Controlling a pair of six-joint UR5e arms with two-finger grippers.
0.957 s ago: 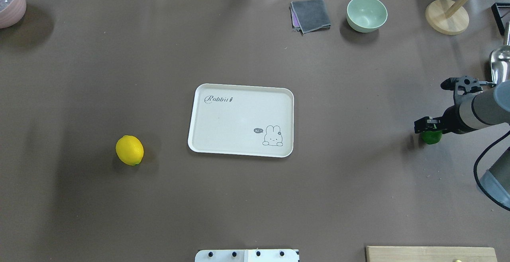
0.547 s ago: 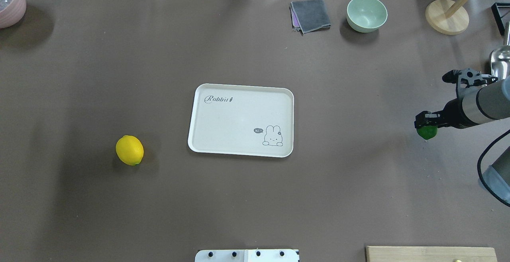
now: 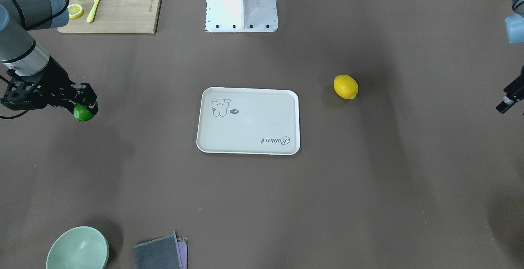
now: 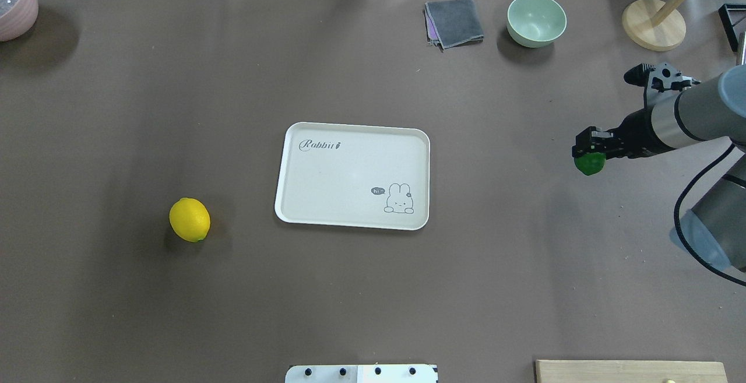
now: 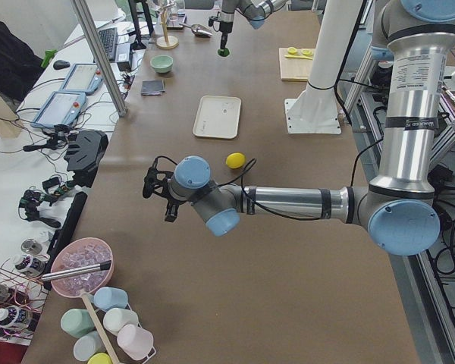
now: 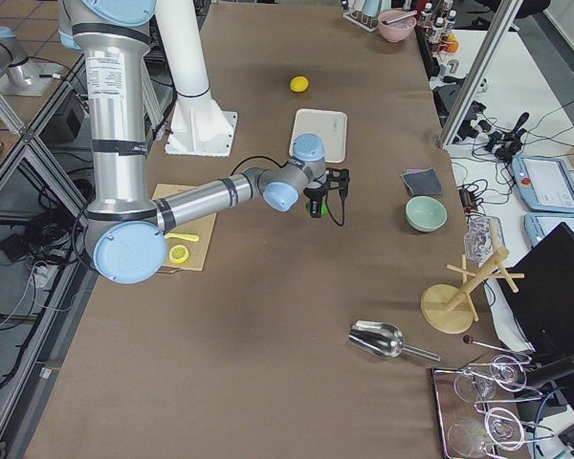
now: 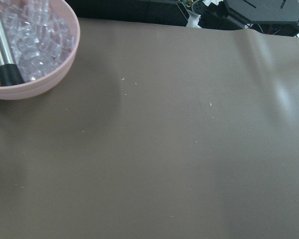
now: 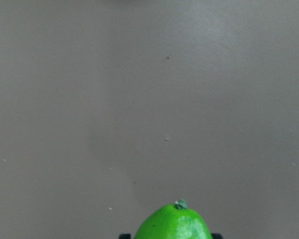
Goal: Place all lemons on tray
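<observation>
The cream tray point(image 4: 326, 179) with the "Rabbit" script lies at the table's middle and holds nothing; it also shows in the front view point(image 3: 254, 125). The yellow lemon point(image 4: 189, 220) lies on the table to the tray's left, apart from it. My right gripper point(image 4: 588, 153) is shut on the green lemon point(image 4: 590, 165) and holds it above the table, well right of the tray. The green lemon's tip shows in the right wrist view point(image 8: 173, 225). My left gripper point(image 5: 158, 193) hovers over the table's left end, far from the yellow lemon; it is open.
A green bowl point(image 4: 536, 20), a grey cloth point(image 4: 454, 21) and a wooden stand point(image 4: 653, 24) sit along the far edge. A pink bowl of ice point(image 7: 30, 50) stands at the far left corner. A cutting board point(image 3: 123, 7) with lemon slices lies near my base.
My right gripper has lifted the green lemon off the table and carried it left toward the tray and a little farther from me. The yellow lemon and tray have not moved.
</observation>
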